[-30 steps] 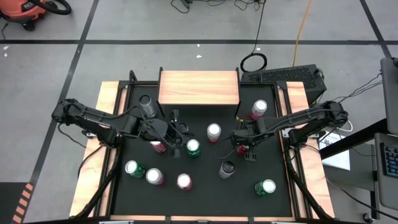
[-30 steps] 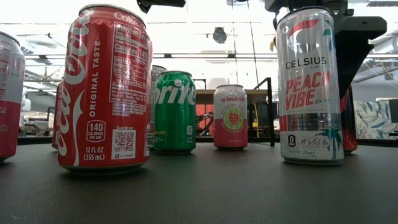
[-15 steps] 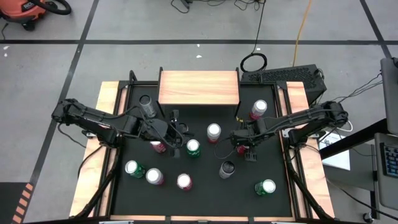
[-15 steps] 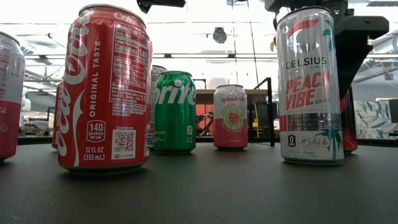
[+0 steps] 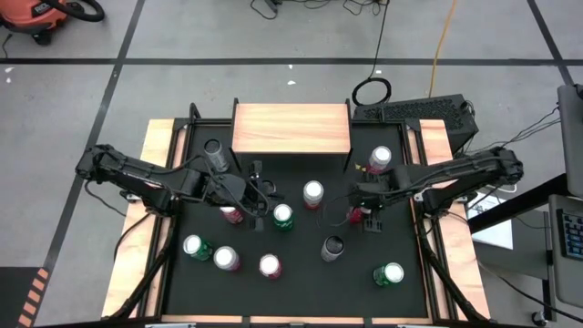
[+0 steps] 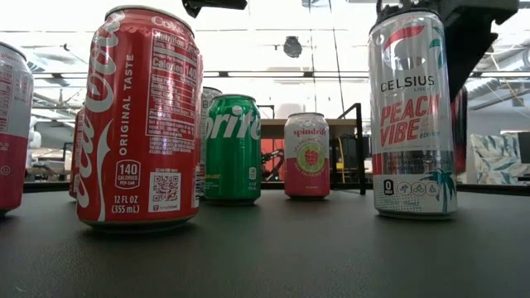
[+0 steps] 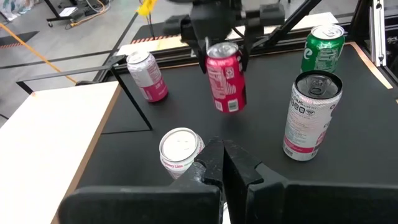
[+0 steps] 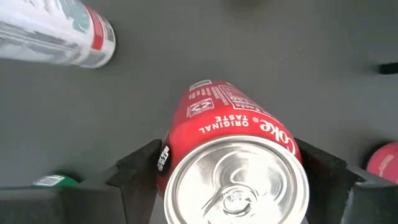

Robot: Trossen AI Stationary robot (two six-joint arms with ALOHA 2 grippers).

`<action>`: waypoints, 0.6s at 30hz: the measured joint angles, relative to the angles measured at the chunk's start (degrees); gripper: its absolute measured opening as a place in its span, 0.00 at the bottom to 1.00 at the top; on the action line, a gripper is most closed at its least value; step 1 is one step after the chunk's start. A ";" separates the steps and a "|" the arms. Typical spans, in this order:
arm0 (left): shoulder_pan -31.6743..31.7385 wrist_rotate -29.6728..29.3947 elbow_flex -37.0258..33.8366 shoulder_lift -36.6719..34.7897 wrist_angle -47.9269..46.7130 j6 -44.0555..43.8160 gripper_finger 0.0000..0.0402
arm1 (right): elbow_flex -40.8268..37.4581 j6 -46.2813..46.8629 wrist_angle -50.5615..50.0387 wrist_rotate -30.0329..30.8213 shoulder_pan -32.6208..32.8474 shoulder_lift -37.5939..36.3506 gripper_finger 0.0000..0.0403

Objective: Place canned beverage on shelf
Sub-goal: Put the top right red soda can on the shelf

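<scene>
Now the red Coca-Cola can, clamped by the right gripper, should be lifted straight, kept upright.

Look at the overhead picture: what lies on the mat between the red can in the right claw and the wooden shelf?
Only bare black mat. In the high view nothing stands between the red can, gripped by the right claw, and the shelf.

"Coca-Cola ORIGINAL TASTE, 140 CALORIES, 12 FL OZ (355 mL)" on the big red can. "Sprite" on the green can, "spindrift" on the pink can, "CELSIUS PEACH VIBE" on the silver can. "ORIGINAL TASTE" also on the red can between the right tool's fingers.
</scene>
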 joint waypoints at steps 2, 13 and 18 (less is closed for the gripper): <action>0.00 0.00 0.00 0.00 0.00 0.31 0.00 | 0.01 1.21 0.44 0.00 0.06 -1.88 0.69; 0.02 -0.59 -0.02 -0.02 4.03 0.42 0.01 | 0.02 9.23 6.41 1.85 0.04 -7.46 0.69; 0.02 -0.70 -0.02 -0.02 5.60 0.42 0.08 | 0.02 9.76 6.96 1.63 0.06 -7.30 0.69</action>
